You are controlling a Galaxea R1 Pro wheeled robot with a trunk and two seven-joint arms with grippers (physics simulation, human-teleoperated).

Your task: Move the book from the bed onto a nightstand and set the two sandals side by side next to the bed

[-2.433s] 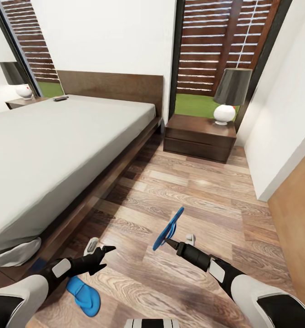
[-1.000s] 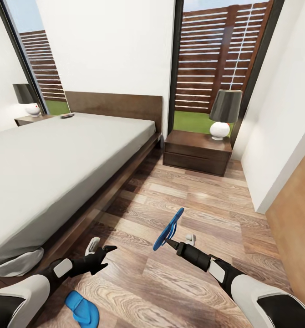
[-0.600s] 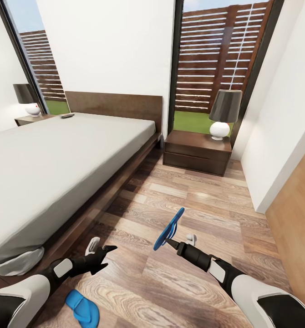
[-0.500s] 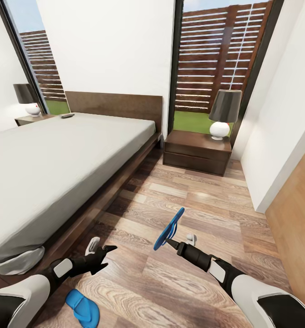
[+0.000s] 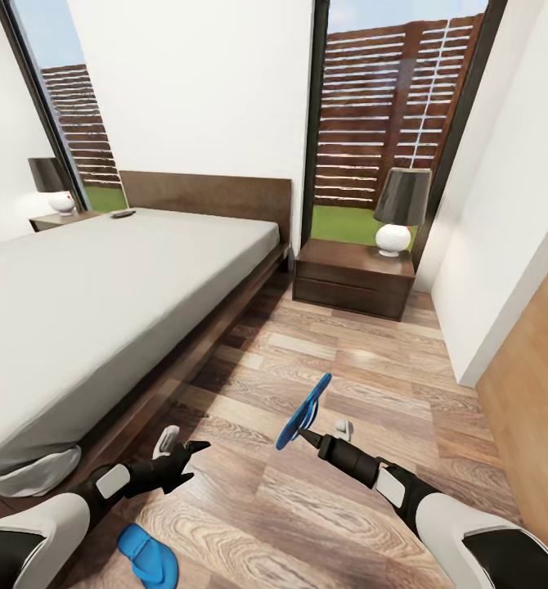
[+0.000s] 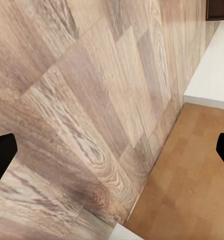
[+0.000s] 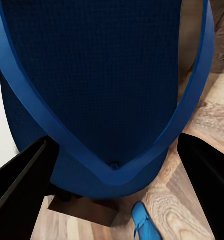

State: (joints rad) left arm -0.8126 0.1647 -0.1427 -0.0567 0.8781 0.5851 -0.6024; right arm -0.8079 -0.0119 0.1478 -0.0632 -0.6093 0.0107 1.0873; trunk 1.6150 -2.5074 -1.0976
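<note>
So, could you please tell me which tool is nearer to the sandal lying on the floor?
Left. The left tool hangs above the sandal on the floor, beside the bed. The right tool is farther across, shut on the other sandal.

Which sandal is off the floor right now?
The sandal held on edge in the right gripper. The other sandal lies flat on the wood floor by the left arm.

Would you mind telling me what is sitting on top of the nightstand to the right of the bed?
A table lamp with a round white base and dark grey shade stands on the nightstand. The rest of its glossy top looks bare, though the spot behind the lamp base is hidden.
</note>
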